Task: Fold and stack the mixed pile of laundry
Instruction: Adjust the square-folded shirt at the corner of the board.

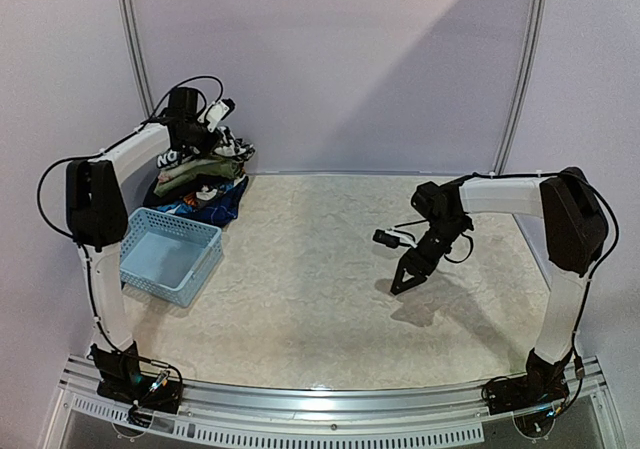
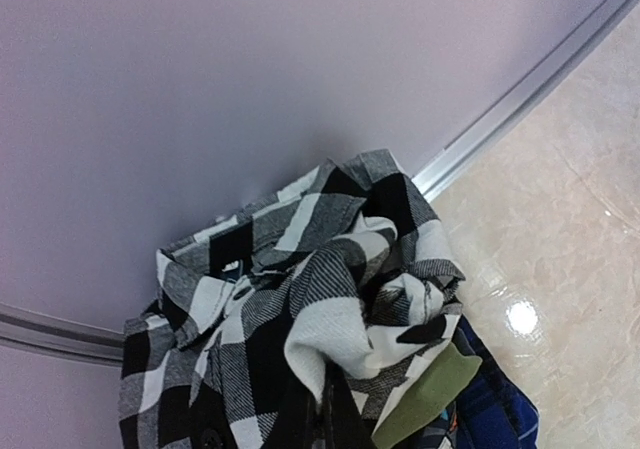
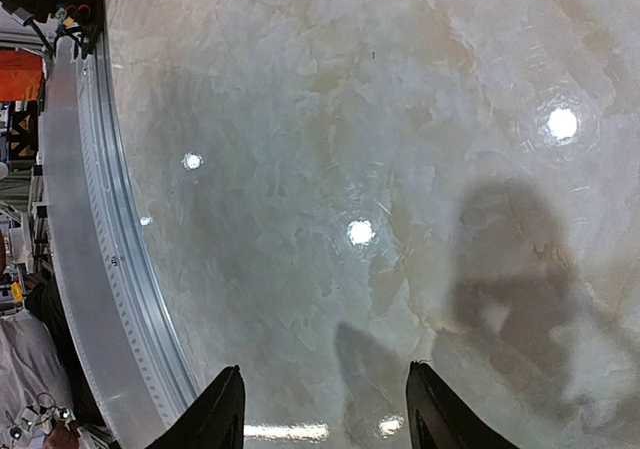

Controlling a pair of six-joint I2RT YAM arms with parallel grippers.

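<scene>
The mixed laundry pile [image 1: 200,181] lies heaped in the far left corner against the wall. On top is the black-and-white checked shirt [image 2: 300,299], over an olive-green piece [image 2: 425,399] and a dark blue printed piece [image 2: 505,409]. My left gripper [image 1: 205,134] sits on top of the pile. In the left wrist view the gripper [image 2: 325,409] is shut on a bunched fold of the checked shirt, with its fingers mostly buried in the cloth. My right gripper [image 1: 405,279] hovers over bare table right of centre. It is open, and between its fingers [image 3: 228,409] there is only tabletop.
A light blue perforated basket [image 1: 165,287] stands in front of the pile at the left, with nothing in it. The back wall and its metal rail [image 2: 520,99] run close behind the pile. The table's front rail [image 3: 90,269] shows in the right wrist view.
</scene>
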